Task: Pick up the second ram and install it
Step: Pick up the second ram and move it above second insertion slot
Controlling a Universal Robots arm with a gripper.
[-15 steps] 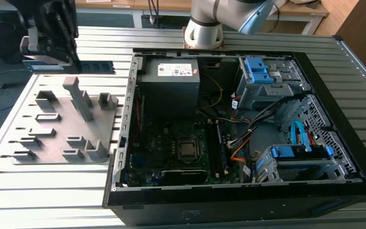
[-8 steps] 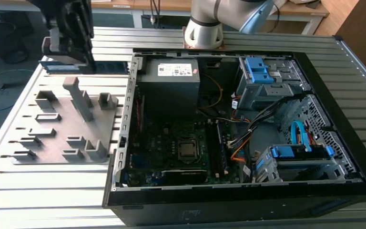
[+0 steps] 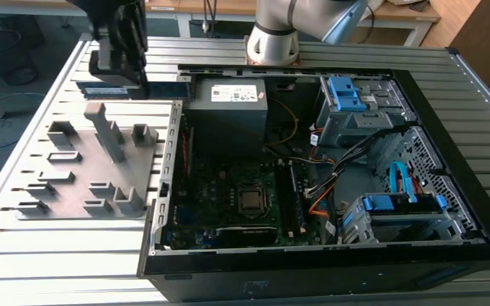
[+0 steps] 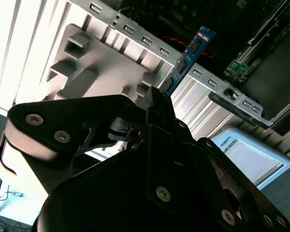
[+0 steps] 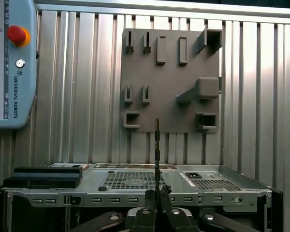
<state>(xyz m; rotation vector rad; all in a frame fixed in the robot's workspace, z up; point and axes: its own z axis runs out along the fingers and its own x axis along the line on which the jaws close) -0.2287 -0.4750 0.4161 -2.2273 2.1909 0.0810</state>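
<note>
My gripper [image 4: 157,104] is shut on the second ram [image 4: 186,60], a thin dark strip with a blue end that sticks out past the fingertips. In the first wrist view the second ram [image 5: 157,145] appears edge-on as a thin upright line rising from the gripper [image 5: 157,195], in front of the grey holder tray [image 5: 169,82]. In the exterior view the black gripper [image 3: 130,83] hangs high above the table at the far left corner, beyond the holder tray [image 3: 83,191] and to the left of the open computer case [image 3: 313,255].
Inside the case lie the motherboard with the CPU socket [image 3: 251,199], dark memory slots [image 3: 293,194] beside it, the power supply [image 3: 228,105], blue drive bays [image 3: 347,95] and loose cables [image 3: 330,166]. A teach pendant [image 5: 12,63] rests on the slatted table [image 3: 58,268].
</note>
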